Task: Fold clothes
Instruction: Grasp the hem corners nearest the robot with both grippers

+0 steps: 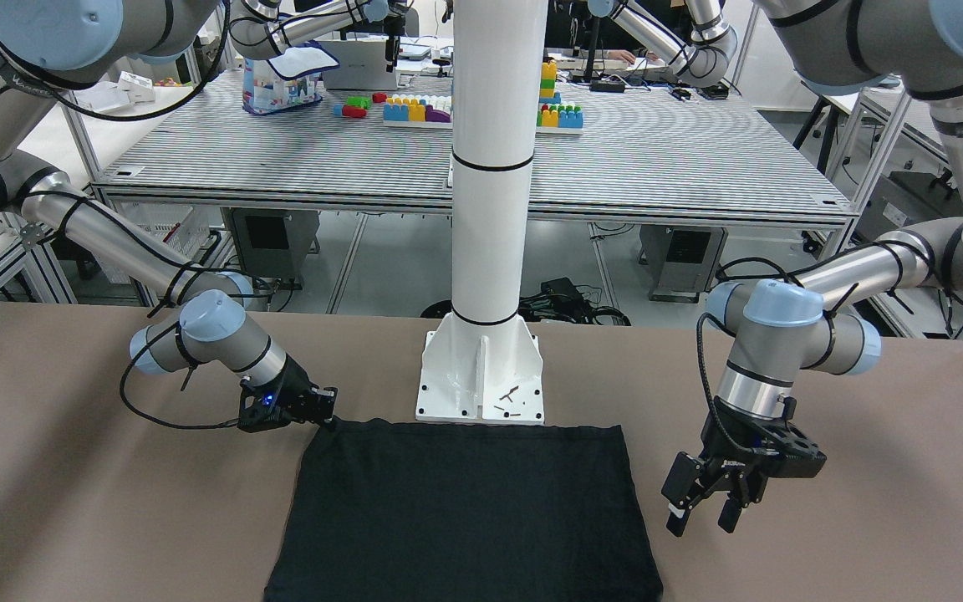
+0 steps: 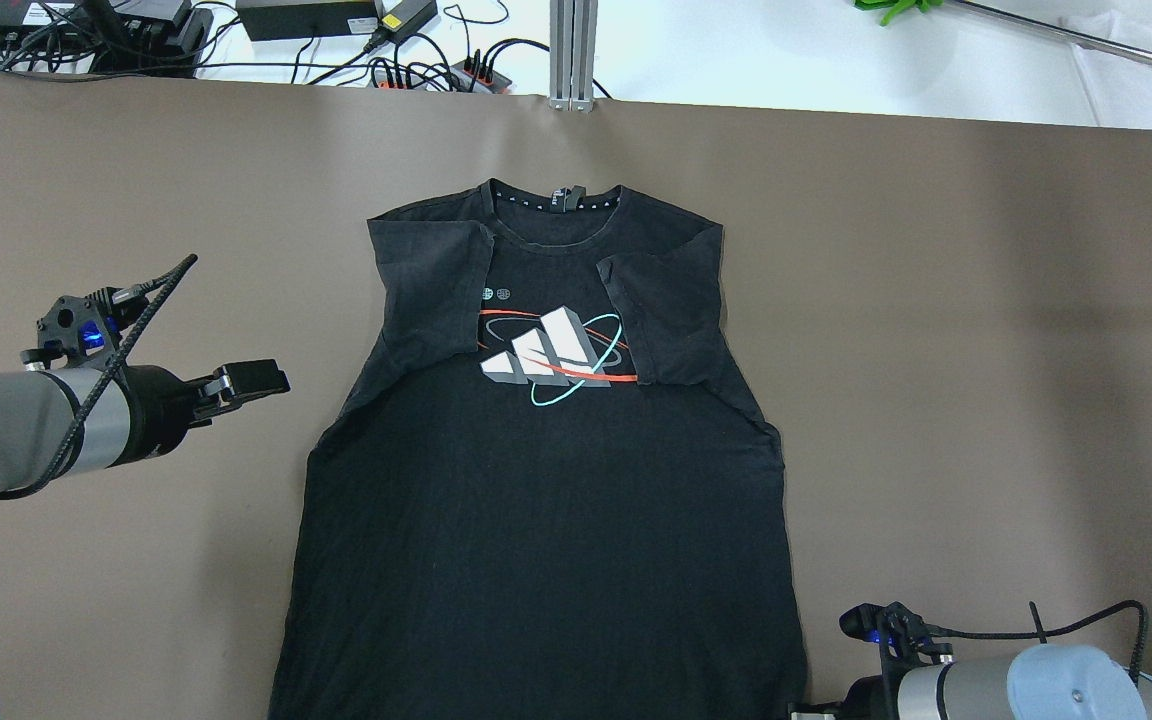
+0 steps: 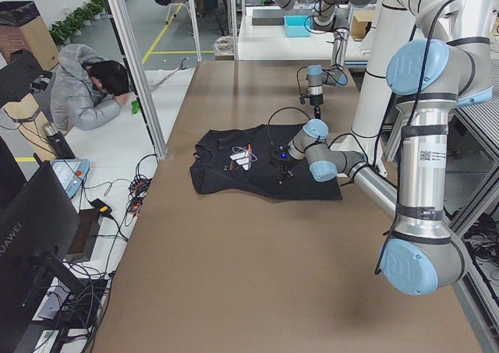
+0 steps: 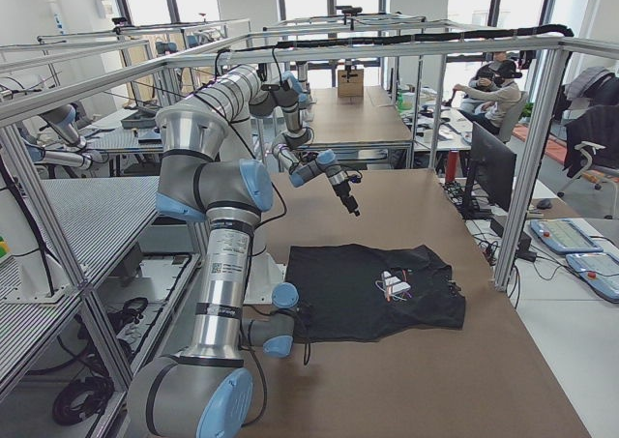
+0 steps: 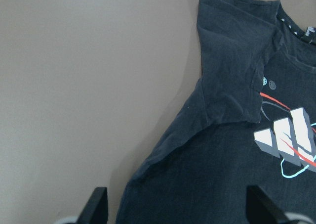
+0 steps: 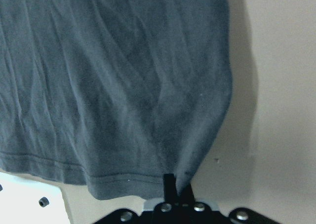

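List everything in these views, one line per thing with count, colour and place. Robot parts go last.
T-shirt: one, black with a white, red and teal print, flat on the table, both sleeves folded inward.
Table: one, brown, under the T-shirt.
Pole: one, white, at the table's robot-side edge.
Screws: several, black, loose on the pole's base plate.
Toy blocks: many, multicoloured, on the grey table behind the robot.
Person: one, grey jacket, beside the table.
Left gripper: one, black, open, beside the T-shirt, not touching it.
Right gripper: one, black, shut on the T-shirt's hem corner.
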You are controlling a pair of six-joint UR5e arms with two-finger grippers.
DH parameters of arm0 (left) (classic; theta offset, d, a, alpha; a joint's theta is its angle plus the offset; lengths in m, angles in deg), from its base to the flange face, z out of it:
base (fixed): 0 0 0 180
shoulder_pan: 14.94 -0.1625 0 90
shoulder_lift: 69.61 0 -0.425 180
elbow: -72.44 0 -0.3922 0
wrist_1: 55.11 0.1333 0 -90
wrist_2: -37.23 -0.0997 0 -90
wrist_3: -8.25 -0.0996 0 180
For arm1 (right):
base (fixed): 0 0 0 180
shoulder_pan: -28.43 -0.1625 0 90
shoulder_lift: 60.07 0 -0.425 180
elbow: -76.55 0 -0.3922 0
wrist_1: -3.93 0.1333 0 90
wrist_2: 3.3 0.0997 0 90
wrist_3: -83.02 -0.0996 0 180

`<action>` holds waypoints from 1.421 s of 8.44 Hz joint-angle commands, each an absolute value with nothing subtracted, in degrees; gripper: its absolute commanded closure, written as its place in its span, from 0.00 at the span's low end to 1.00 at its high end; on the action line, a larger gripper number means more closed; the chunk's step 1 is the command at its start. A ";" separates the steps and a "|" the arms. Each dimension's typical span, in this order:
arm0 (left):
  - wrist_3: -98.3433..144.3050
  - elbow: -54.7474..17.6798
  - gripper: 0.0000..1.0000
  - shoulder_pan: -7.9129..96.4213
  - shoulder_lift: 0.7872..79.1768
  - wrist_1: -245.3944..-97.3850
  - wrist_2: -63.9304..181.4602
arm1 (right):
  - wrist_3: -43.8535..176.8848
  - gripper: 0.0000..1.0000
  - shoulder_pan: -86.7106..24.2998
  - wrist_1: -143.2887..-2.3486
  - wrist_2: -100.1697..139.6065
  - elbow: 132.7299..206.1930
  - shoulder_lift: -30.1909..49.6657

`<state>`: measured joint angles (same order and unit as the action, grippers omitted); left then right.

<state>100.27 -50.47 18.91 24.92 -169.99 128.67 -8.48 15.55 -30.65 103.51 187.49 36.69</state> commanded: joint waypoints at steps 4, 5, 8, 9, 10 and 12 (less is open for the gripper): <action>109.41 -52.81 0.00 0.47 17.86 -175.33 116.26 | -7.77 1.00 14.54 -29.56 103.48 188.09 36.52; 110.98 -52.81 0.00 -3.13 16.27 -176.82 113.64 | -7.77 1.00 14.45 -29.56 103.48 188.17 36.43; 115.81 -52.29 0.00 -14.83 12.75 -178.77 103.08 | -7.77 1.00 14.28 -29.56 100.76 188.35 36.08; 117.05 -51.32 0.00 -18.33 12.65 -178.86 99.49 | -7.77 0.98 14.28 -29.56 100.50 188.35 36.17; 118.54 -50.97 0.00 -20.63 12.65 -178.77 97.54 | -7.77 0.98 14.36 -29.56 99.36 188.35 36.34; 119.43 -47.73 0.00 -22.76 13.00 -178.86 95.42 | -7.60 1.00 14.28 -29.56 99.35 188.35 36.26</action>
<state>118.34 -50.45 -20.35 12.79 -178.76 97.70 -7.73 14.30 -29.56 99.71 188.35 36.28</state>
